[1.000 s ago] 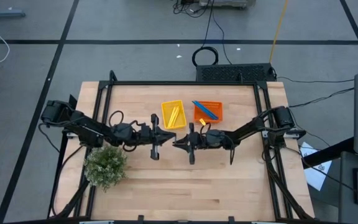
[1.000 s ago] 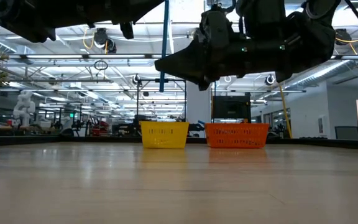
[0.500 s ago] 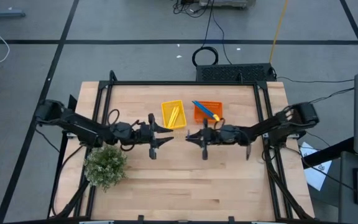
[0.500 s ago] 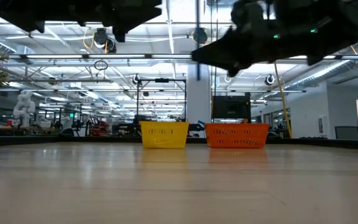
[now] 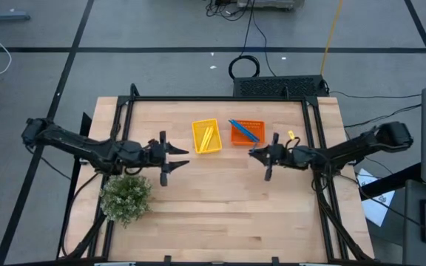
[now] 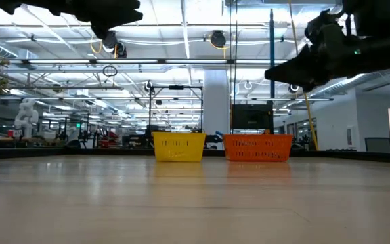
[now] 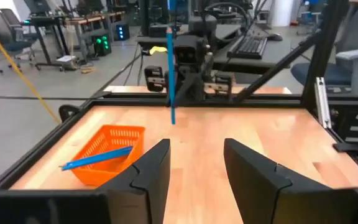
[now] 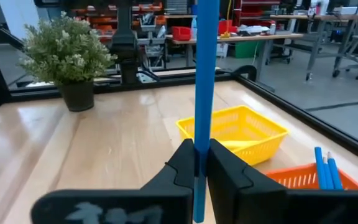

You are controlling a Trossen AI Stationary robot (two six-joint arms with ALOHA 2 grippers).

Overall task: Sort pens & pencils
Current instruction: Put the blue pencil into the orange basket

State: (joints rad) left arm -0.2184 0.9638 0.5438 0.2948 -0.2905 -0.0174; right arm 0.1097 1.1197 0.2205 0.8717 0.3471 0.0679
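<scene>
My right gripper [image 5: 253,152] is over the table's right half, in front of the orange tray, shut on a blue pen [image 8: 205,74] that stands upright. The same pen [image 7: 171,68] shows in the left wrist view. My left gripper [image 5: 181,157] is left of the middle, open, with nothing between its fingers [image 7: 156,171]. A yellow tray [image 5: 205,137] at the far middle has yellow pencils [image 5: 208,136] lying in it. The orange tray [image 5: 248,133] beside it has blue pens [image 5: 244,131] in it, and one of them rests over the rim. My right gripper pinches the pen's lower part [image 8: 204,142] between its two fingers [image 8: 184,167]. The fingers come level from the table's right side and lie across the pen. The pen stands upright, most of it above the fingers, lifted clear of the table.
A small potted plant [image 5: 126,196] stands near the table's left front, just in front of my left arm. A black frame [image 5: 220,98] runs round the table's edges. Bare wood lies between the trays and the near edge.
The two grippers stood together at mid-table with the upright pen between them. My left gripper has opened, let go of the pen and drawn back toward the table's left edge. My right gripper has carried the pen, still upright, toward the right edge.
</scene>
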